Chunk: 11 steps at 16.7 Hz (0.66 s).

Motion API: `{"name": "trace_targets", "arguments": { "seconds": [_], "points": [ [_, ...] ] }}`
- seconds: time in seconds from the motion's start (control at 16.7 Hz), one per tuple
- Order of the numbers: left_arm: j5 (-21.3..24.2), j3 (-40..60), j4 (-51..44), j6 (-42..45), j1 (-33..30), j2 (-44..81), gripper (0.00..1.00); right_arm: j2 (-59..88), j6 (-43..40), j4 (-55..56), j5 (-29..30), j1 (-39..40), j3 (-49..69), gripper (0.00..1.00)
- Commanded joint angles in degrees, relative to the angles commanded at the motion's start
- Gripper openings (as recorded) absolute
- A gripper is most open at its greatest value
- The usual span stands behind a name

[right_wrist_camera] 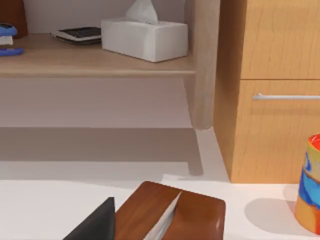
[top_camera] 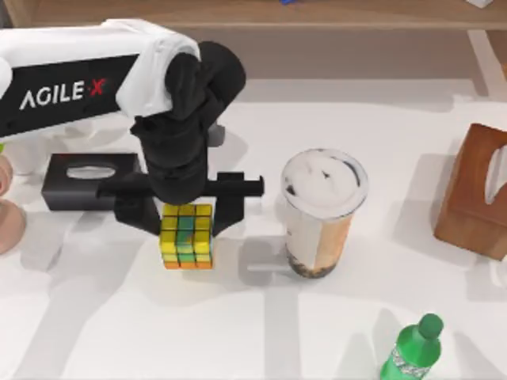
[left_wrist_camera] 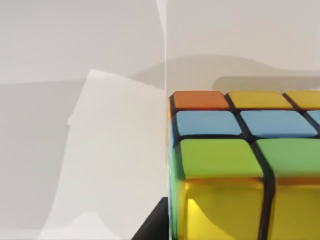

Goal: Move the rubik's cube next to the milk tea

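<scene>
The left tool (top_camera: 188,207) is gripping the rubik's cube (top_camera: 187,236), just left of the milk tea (top_camera: 321,214) on the surface (top_camera: 119,317). It should slide over slowly, without bumping the cup.

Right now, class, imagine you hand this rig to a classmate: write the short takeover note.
Left hand: over the rubik's cube, left of the milk tea in the top view; whether it grips, I cannot tell.
Right arm: parked; its wrist camera faces the brown tissue box.
Done: cube sits close to the cup, a gap between them.
Left: close that gap if needed, confirm release, pull the left arm away.
</scene>
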Motion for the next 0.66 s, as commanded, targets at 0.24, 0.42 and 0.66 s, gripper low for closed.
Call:
{"name": "trace_targets", "arguments": {
  "seconds": [0.24, 0.42, 0.66],
  "points": [
    [0.0, 0.0, 0.0, 0.0, 0.0, 0.0, 0.90, 0.0, 0.0, 0.0, 0.0, 0.0, 0.0, 1.00],
    [0.0, 0.0, 0.0, 0.0, 0.0, 0.0, 1.00, 0.0, 0.0, 0.0, 0.0, 0.0, 0.0, 1.00],
    [0.0, 0.0, 0.0, 0.0, 0.0, 0.0, 1.00, 0.0, 0.0, 0.0, 0.0, 0.0, 0.0, 1.00]
  ]
}}
